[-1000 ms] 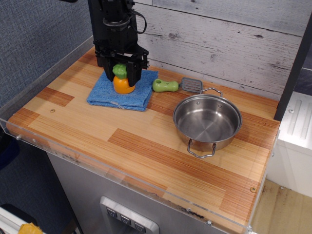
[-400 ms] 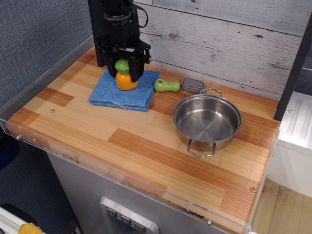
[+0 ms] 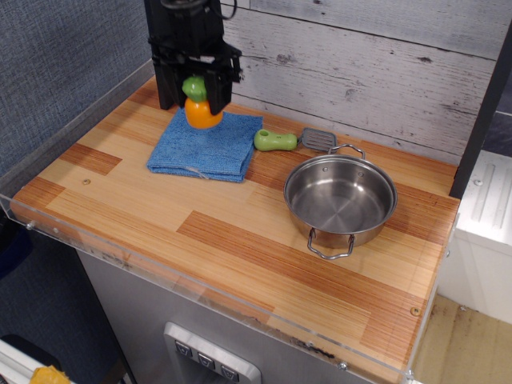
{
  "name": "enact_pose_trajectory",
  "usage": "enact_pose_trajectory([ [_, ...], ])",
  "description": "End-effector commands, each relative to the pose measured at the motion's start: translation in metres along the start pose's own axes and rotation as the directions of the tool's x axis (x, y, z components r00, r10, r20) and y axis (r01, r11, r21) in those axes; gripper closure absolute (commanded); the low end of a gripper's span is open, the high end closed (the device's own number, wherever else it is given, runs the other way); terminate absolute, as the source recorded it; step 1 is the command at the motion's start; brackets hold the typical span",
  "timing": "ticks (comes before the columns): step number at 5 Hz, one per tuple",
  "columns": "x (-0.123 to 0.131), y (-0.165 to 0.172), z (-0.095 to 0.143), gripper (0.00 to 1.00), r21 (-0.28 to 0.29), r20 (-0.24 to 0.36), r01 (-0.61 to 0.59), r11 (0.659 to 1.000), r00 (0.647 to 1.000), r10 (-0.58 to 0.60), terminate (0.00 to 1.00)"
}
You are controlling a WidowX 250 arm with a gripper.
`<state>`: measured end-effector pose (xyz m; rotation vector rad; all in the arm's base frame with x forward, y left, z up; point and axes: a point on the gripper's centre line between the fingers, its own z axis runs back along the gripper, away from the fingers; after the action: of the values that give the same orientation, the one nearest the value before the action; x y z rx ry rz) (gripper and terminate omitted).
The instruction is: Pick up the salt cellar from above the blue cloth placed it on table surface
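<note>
The salt cellar (image 3: 201, 108) hangs clear of the blue cloth (image 3: 206, 146), above its far edge, with the gripper (image 3: 196, 86) jaws clamped on its green cap. The step in hand appears to be the carry. Recommended: hold it upright and level, travel toward bare table surface (image 3: 240, 240), stay well away from the pot (image 3: 340, 200) and spatula (image 3: 292, 141), lower until seated, then release. No brands, labels or writing legible.

Bare table surface (image 3: 160, 204) before pot (image 3: 340, 200)
</note>
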<state>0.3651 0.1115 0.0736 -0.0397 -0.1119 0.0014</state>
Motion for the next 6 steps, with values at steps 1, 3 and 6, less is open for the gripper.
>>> enact_pose_trajectory([
  [1,-0.007,-0.012,0.047,1.0,0.014,0.078,0.073,0.997,0.994,-0.074,0.0],
  [3,-0.033,-0.013,0.048,1.0,0.015,0.069,0.229,0.973,0.971,-0.23,0.0],
  [6,-0.09,-0.03,0.04,1.0,-0.025,0.043,0.412,0.911,0.91,-0.411,0.0],
])
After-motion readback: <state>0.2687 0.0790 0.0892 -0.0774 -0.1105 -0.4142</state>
